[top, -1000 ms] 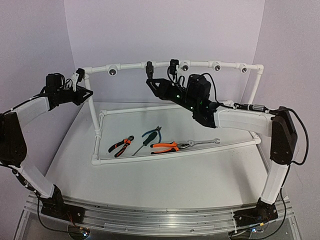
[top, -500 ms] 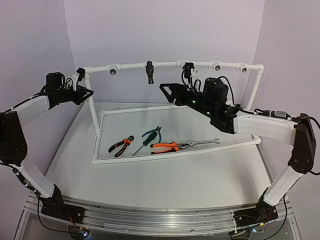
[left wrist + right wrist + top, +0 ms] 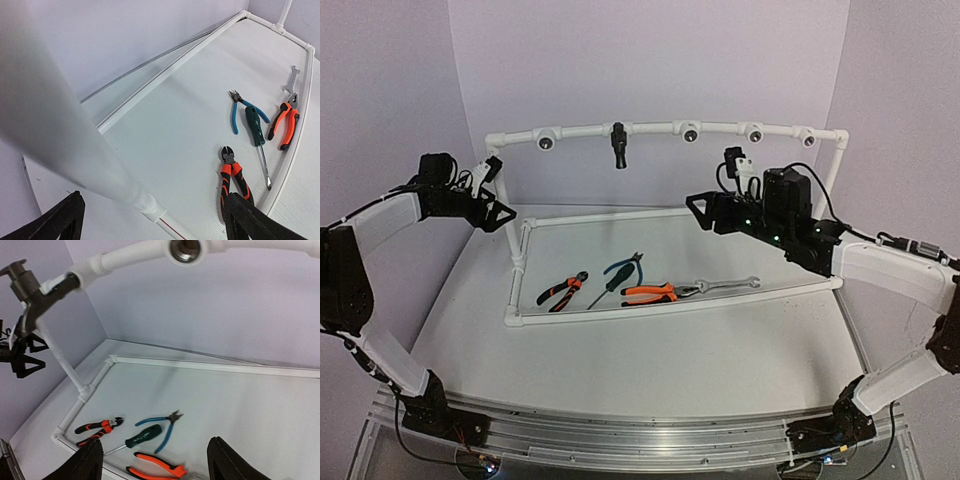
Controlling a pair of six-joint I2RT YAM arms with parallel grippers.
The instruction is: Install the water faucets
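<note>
Your black tap [image 3: 618, 146] hangs from the top rail of the white pipe frame [image 3: 650, 130], in the second fitting from the frame's left post. In the right wrist view it sits at the rail's far left [image 3: 29, 286].

Your right gripper [image 3: 698, 212] hovers below the rail toward the frame's right end, well apart from the tap. Its fingers [image 3: 94, 460] are spread and hold nothing.

Your left gripper [image 3: 498, 208] is at the frame's left post, fingers [image 3: 64, 221] wide apart with the blurred post between them. You cannot tell whether they touch it.

Inside the frame's base, on the table [image 3: 650, 360], lie two orange-handled pliers [image 3: 562, 291], blue-handled cutters [image 3: 625, 265], a green screwdriver [image 3: 610, 282] and a wrench [image 3: 725, 285].
</note>
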